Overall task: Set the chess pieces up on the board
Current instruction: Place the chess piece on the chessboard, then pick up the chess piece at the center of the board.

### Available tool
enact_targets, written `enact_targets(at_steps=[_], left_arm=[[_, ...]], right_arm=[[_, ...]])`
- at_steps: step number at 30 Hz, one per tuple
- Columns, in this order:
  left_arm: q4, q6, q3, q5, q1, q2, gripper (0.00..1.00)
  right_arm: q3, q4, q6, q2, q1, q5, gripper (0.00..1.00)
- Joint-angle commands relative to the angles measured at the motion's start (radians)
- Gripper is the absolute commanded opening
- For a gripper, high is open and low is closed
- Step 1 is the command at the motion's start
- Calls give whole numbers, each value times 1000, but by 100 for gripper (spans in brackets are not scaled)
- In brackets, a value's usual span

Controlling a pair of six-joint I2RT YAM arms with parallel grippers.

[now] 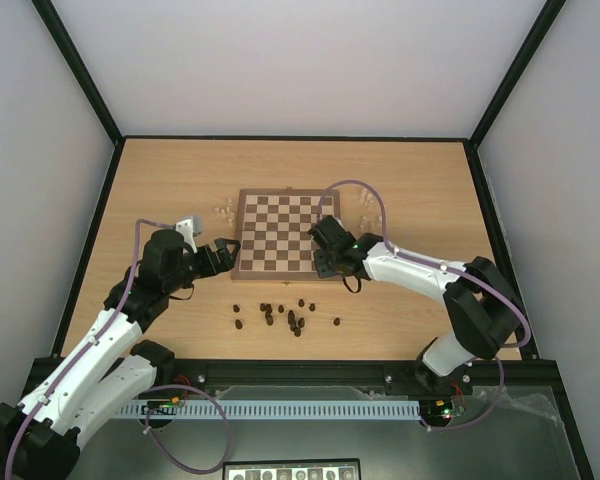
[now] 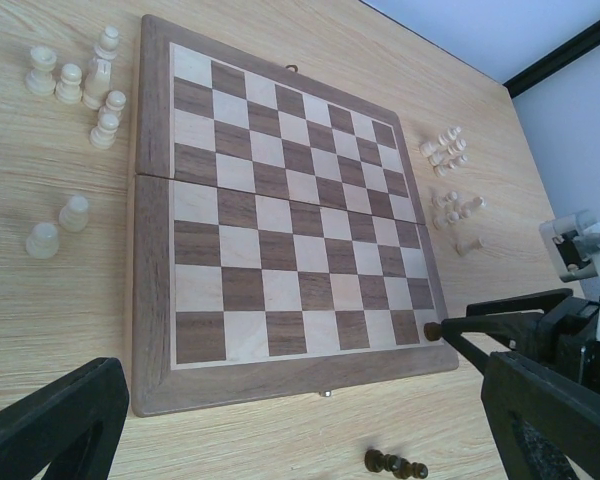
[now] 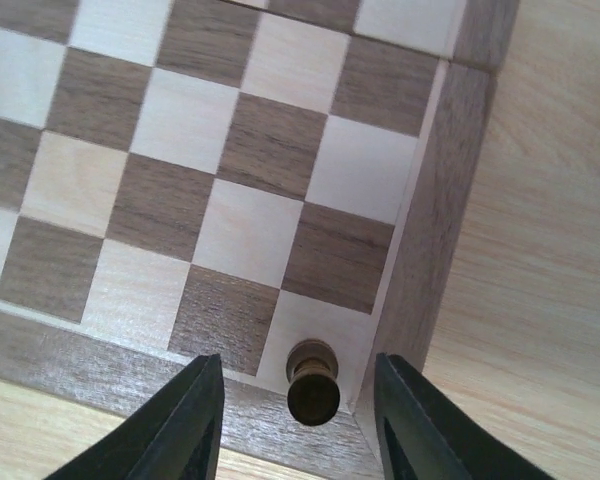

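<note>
The board (image 1: pixel 282 232) lies mid-table, bare except for one dark chess piece. In the right wrist view that dark piece (image 3: pixel 313 385) stands upright on the board's (image 3: pixel 230 150) near-right corner square. My right gripper (image 3: pixel 298 372) is open astride it, with a gap on each side. The left wrist view shows the same piece (image 2: pixel 433 330) at the tips of the right arm's fingers (image 2: pixel 510 318). My left gripper (image 1: pixel 225 250) hovers wide open and holds nothing, just off the board's near-left corner. Its fingers (image 2: pixel 50 425) hang beside the left border.
Several dark chess pieces (image 1: pixel 285 317) lie scattered on the table in front of the board, some (image 2: pixel 395 465) tipped over. Cream pieces cluster off the far-left corner (image 1: pixel 223 211) (image 2: pixel 80 80) and off the right edge (image 1: pixel 365 215) (image 2: pixel 450 150).
</note>
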Motion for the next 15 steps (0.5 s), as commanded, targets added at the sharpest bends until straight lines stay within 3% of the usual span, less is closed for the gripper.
enact_targets(at_steps=[1,2,3,4,10,15], left_arm=[[1,-7,-11,-2,-6,3,100],[3,-8,-10,-2,-6,2,99],[4,-10,-11,0,-6,2,99],[10,-14,-13,7,-5,4,100],[18,-65,-28,69,-2,56,100],[52,-89,-78,119,-6,25,100]], right_arm=[[27,-43,-15,-71,-4,4,51],[20,-45,-14,-92,-5,6,59],[12,-46,-12,-130,-4,7,84],[2,-48,-11,-164,-3,1,99],[-68,-71,52,-373,-4,-53,99],[-128,-88,78,-452,-5,-206,99]])
